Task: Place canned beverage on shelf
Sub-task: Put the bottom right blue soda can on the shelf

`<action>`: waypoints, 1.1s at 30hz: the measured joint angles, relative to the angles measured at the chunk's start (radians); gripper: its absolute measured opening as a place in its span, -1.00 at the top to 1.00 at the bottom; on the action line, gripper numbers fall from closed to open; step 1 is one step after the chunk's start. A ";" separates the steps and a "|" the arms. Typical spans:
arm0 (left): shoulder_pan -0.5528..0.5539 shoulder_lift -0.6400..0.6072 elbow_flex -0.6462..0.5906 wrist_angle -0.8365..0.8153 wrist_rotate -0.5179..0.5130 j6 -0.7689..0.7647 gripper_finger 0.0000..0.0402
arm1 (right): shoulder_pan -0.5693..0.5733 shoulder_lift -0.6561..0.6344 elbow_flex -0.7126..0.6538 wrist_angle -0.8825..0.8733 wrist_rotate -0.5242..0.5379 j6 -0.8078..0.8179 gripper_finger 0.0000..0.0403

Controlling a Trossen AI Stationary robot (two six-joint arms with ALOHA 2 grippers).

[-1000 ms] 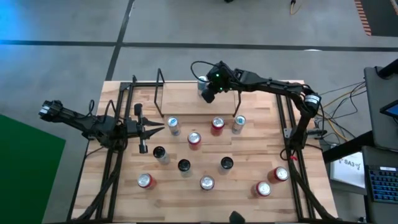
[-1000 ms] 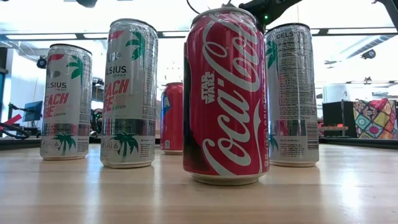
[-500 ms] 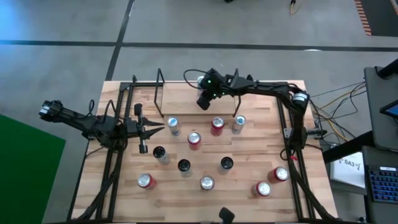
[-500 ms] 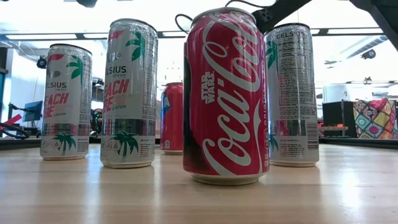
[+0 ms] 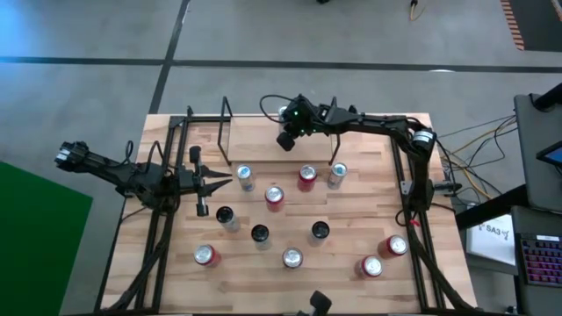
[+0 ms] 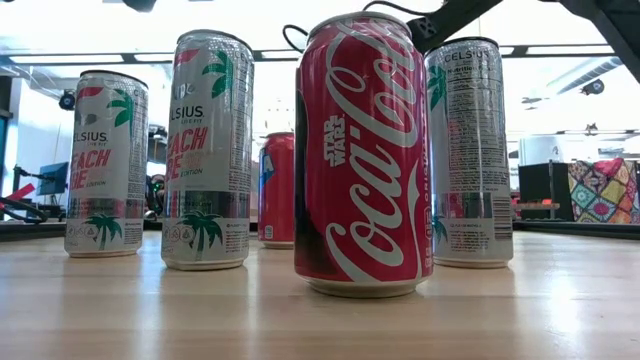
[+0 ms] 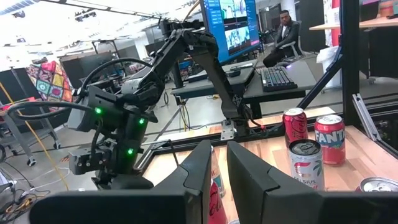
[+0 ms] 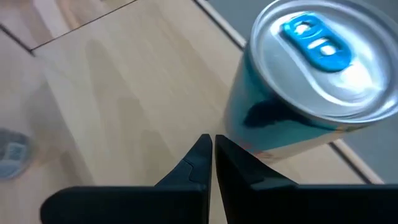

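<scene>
A silver can with a blue tab (image 8: 311,81) stands upright on the light wooden floor (image 5: 263,145) of the shelf, at the floor's far edge (image 5: 282,112). The shelf's black loop ends (image 5: 226,130) rise at either side. My right gripper (image 8: 213,142) reaches in from the table's right, slanting down, shut and low beside that can. My left gripper (image 5: 219,183) waits level at the table's left, fingers (image 7: 202,168) almost together with nothing between them. My right gripper has its shut fingertips (image 8: 219,144) close against the lower side wall of the blue-tab can (image 8: 249,134). Whether they touch it, I cannot tell. The can stands on its base on the shelf floor.
Several more cans stand on the table nearer than the shelf: red ones (image 5: 275,197), silver ones (image 5: 337,174) and dark-topped ones (image 5: 260,234). A red cola can (image 6: 362,150) fills the low view. Black side frames (image 5: 408,189) run along both table edges.
My right gripper has sunk toward the shelf floor and shifted a little toward the table's left, staying shut. The blue-tab can has kept its place.
</scene>
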 joint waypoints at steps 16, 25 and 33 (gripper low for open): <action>0.000 0.011 0.000 -0.003 -0.001 0.010 0.81 | -0.044 -0.113 0.001 -0.177 0.024 0.019 0.94; 0.000 0.011 0.000 0.002 -0.001 0.014 0.81 | -0.053 -0.077 0.001 -0.097 -0.065 -0.036 0.94; 0.000 0.018 0.000 0.001 -0.002 0.019 0.81 | -0.053 -0.070 0.001 -0.054 -0.063 -0.032 0.94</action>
